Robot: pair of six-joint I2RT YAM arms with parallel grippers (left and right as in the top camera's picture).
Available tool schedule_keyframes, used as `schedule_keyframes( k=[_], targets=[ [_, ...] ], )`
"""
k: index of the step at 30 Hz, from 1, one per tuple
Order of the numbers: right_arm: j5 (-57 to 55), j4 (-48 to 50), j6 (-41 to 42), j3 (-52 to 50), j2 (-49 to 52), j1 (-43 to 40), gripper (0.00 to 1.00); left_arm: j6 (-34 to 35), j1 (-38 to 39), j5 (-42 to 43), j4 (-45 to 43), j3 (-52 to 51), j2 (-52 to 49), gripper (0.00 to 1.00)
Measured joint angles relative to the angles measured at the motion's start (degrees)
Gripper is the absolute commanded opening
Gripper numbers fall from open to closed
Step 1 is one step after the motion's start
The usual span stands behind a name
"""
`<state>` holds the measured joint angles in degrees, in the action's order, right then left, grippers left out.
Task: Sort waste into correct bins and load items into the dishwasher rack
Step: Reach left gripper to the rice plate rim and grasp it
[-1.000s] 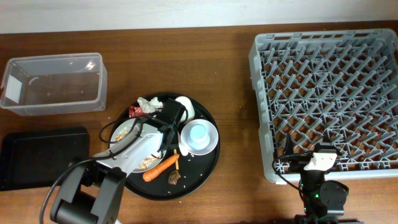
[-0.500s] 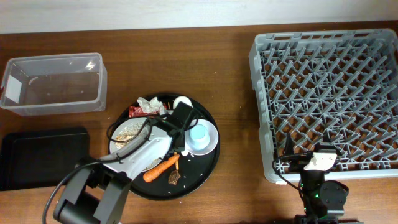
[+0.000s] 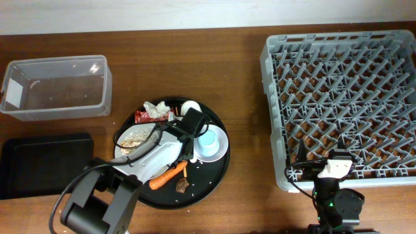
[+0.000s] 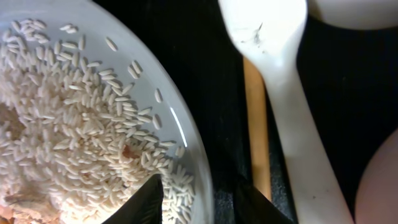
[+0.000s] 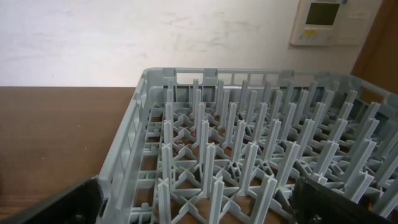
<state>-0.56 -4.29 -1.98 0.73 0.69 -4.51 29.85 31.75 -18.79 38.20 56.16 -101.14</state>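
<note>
A wooden table [image 3: 195, 65] seen from above holds a large round black tray [image 3: 218, 172] near its middle. On that tray sits a white round plate [image 3: 127, 132] carrying a beige rice heap [image 3: 134, 139]. Beside the plate is a white bowl [image 3: 221, 148] with a small light-blue cup [image 3: 207, 138] standing inside it. A red wrapper [image 3: 143, 116], crumpled white paper [image 3: 156, 108] and a white cup [image 3: 190, 106] lie along the tray's far edge. An orange carrot [image 3: 168, 175] and a small dark scrap [image 3: 182, 186] lie at its near edge. The left arm reaches across the plate from the near left. Its wrist camera shows the left gripper [image 4: 200, 202] low over the plate's edge. The two dark fingers [image 4: 144, 204] are set narrowly apart, one over the rice and one outside the rim. A slim gap shows on each side, and they grip nothing. Just right of the rim, a white plastic spoon [image 4: 280, 93] lies on a thin wooden stick [image 4: 256, 130]. A clear tub [image 3: 55, 88] sits at the far left, with a flat black tray [image 3: 45, 162] in front of it. The grey dishwasher rack [image 3: 344, 97] fills the right side. The right gripper [image 5: 199, 208] waits at its near edge, its fingers spread wide and holding nothing.
</note>
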Motion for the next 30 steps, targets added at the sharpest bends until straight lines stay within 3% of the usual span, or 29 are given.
schedule_keyframes(
  k=[9,13,26,30],
  targets=[
    [0.00,0.02,0.02,0.00,0.00,0.00,0.99,0.17,0.00,-0.13,-0.11,0.00,-0.15,0.18],
    [0.00,0.02,0.00,0.00,0.00,0.00,0.99,0.22,0.02,-0.09,-0.11,0.07,-0.28,0.06],
    [0.00,0.02,0.02,0.00,0.00,0.00,0.99,0.15,0.11,-0.42,0.50,1.16,-0.55,0.01],
    [0.00,0.00,0.02,0.00,0.00,0.00,0.99,0.20,0.11,-0.35,4.98,4.37,-0.57,0.01]
  ],
)
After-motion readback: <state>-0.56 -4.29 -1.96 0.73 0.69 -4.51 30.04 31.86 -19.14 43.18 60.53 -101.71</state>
